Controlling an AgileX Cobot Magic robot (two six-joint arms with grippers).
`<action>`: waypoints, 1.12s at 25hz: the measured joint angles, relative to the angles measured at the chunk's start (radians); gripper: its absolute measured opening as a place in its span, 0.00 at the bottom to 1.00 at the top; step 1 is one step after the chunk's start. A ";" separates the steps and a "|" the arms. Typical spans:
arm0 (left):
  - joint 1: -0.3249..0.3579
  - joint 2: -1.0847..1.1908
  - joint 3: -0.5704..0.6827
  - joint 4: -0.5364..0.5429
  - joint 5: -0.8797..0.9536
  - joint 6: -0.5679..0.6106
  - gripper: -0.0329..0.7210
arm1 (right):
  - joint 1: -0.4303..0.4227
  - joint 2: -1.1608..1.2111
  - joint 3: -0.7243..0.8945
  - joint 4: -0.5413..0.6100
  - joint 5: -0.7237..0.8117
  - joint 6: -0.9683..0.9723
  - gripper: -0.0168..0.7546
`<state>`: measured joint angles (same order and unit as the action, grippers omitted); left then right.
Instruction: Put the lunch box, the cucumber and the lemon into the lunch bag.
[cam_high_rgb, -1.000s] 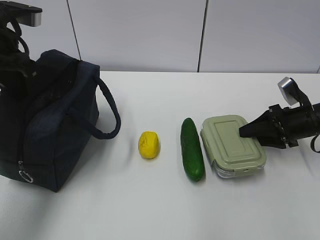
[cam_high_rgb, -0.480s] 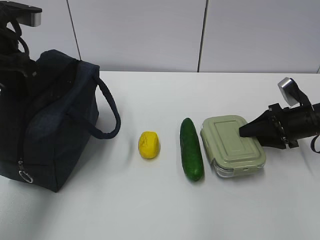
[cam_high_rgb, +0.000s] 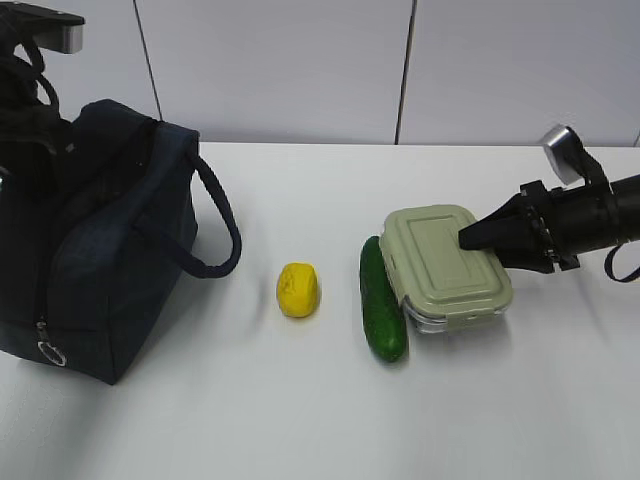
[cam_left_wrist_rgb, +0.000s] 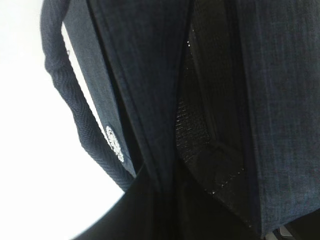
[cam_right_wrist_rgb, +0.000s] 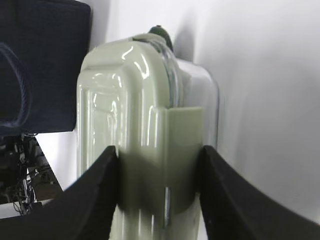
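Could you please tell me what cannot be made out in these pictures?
- Left hand's fingers: hidden in every view; the left wrist view shows only bag fabric.
- Bag zipper, open or closed: exterior view too dark.
- Box contents: lid covers them.
- Cucumber: right wrist view shows only its tip, behind the box.

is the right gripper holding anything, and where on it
Yes: the right gripper clamps the lunch box at its right long side, one finger on the lid, one under the clear base.

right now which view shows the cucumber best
The exterior view: most of the cucumber lies in sight, right beside the lunch box. The right wrist view shows only its tip peeking past the box. The left wrist view shows none of it.
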<state>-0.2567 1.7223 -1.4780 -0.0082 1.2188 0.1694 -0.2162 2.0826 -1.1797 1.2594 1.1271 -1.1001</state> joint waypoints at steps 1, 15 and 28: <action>-0.004 0.000 0.000 0.000 0.000 0.000 0.06 | 0.008 -0.007 -0.003 0.000 0.000 0.001 0.48; -0.071 0.000 -0.050 0.036 -0.005 -0.035 0.06 | 0.115 -0.131 -0.036 0.024 0.008 0.058 0.48; -0.136 0.002 -0.125 0.049 0.009 -0.073 0.06 | 0.149 -0.228 -0.036 0.053 0.016 0.074 0.48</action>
<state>-0.3931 1.7241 -1.6035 0.0409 1.2276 0.0959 -0.0669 1.8542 -1.2159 1.3123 1.1432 -1.0263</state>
